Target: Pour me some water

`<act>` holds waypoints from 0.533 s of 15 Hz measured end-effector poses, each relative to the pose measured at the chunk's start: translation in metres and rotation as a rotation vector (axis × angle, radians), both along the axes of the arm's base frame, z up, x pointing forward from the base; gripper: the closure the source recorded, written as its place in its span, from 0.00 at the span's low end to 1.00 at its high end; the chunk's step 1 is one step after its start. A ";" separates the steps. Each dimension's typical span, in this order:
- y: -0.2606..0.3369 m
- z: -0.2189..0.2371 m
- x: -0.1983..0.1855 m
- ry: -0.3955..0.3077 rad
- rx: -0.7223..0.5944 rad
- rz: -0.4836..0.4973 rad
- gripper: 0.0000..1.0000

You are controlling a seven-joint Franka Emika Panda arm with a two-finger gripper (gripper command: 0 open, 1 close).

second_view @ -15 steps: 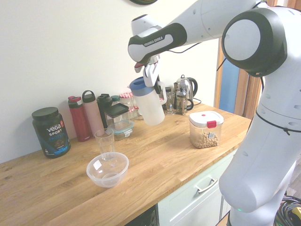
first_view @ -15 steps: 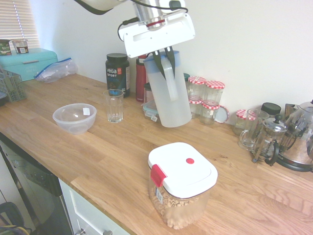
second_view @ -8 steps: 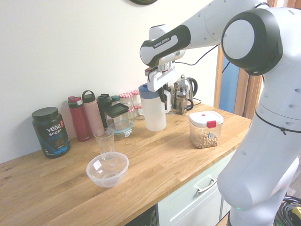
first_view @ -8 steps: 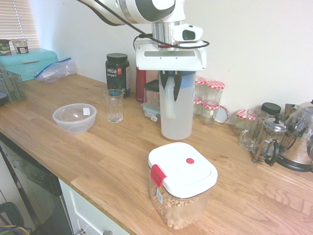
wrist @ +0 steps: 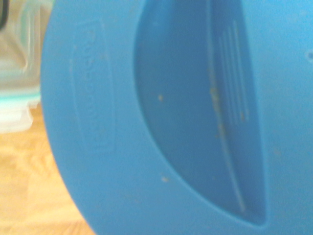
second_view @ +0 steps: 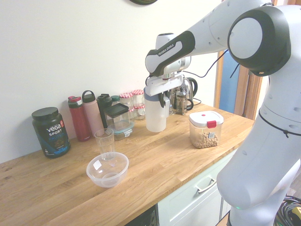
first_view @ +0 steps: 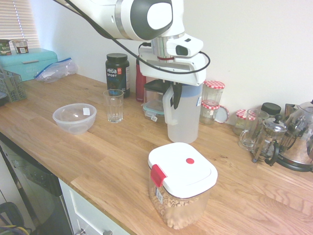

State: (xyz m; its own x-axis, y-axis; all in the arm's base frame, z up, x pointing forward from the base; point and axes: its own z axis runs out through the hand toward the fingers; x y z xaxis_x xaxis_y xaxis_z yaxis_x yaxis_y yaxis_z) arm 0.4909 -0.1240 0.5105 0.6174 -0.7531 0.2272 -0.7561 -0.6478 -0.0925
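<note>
The gripper (first_view: pixel 176 104) has its dark fingers pinched on the white handle (first_view: pixel 168 110) of the tall frosted-plastic jug (first_view: pixel 184 122), near the handle's upper end. The jug stands upright directly beneath the white gripper housing, its body beside the fingers: to their right in the first exterior view and to their left in the second. Its blue lid (wrist: pixel 93 181) lies just under the housing and fills most of the wrist view, showing a curved recess and raised lettering. The water is hard to make out through the cloudy wall, so its level cannot be told. The base of the jug is at or just above the wooden countertop (first_view: pixel 117 161); whether they touch is unclear.

The clear drinking glass (first_view: pixel 114 106) stands upright on the countertop, well apart from the jug, with the translucent plastic bowl (first_view: pixel 74 119) beside it. The white-lidded cereal container (first_view: pixel 182 171) stands near the jug on its cabinet-drawer side. Along the wall side are a lidded glass food container (first_view: pixel 154 105), jars with red-checked lids (first_view: pixel 211 100) and the glass French press (first_view: pixel 270 136). The jug stands between the food container and the press.
</note>
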 end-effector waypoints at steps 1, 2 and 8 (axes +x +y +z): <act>0.003 -0.001 -0.004 0.002 0.001 0.002 1.00; 0.006 -0.001 -0.007 0.002 0.002 0.003 1.00; 0.006 -0.016 -0.009 0.068 0.015 -0.004 1.00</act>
